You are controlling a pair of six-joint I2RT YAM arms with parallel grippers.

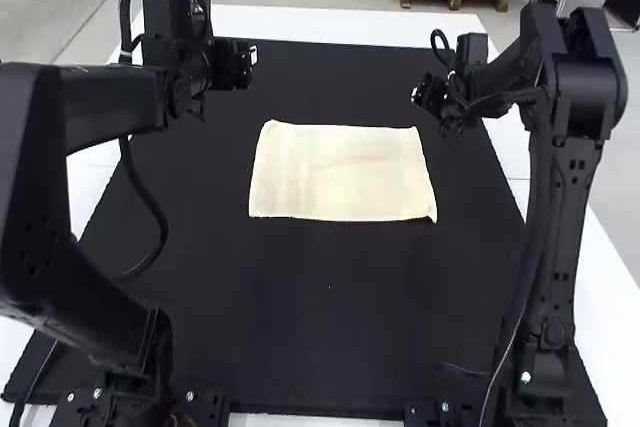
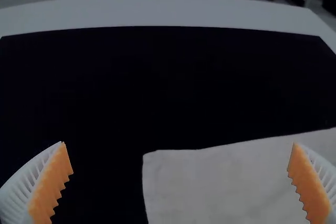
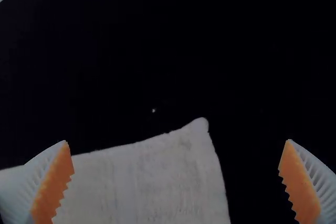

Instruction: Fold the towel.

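"Since both grippers wait by the far edge, where exactly does the towel [image 1: 340,172] sit between them?"

"Flat on the black mat [image 1: 330,317] that covers much of the desk [image 1: 350,23], around the middle from side to side. Its long axis runs across, from the left arm's side to the right arm's, and its short sides run toward and away from the arm bases."

"And which gripper is nearer?"

"The right gripper [image 3: 178,141], by my reading of the high view. It hangs just beside the far right corner, slightly beyond it, so the cloth lies to its left and back toward the bases. The left gripper [image 2: 179,143] is off the far left corner, farther out and also beyond the edge, so for that one the cloth lies to the right and back."

"Are they holding anything?"

"Neither one. Each has its fingers spread wide, and no cloth is pinched."

"Is it folded once already?"

"I can't tell. It makes a neat rectangle with a few soft ripples, and the layers can't be counted."

"So what would you do next?"

"I'd lower each gripper onto its own far corner, then bring that long edge back over the near one. The risk is one side catching and the other slipping, which would skew the fold."
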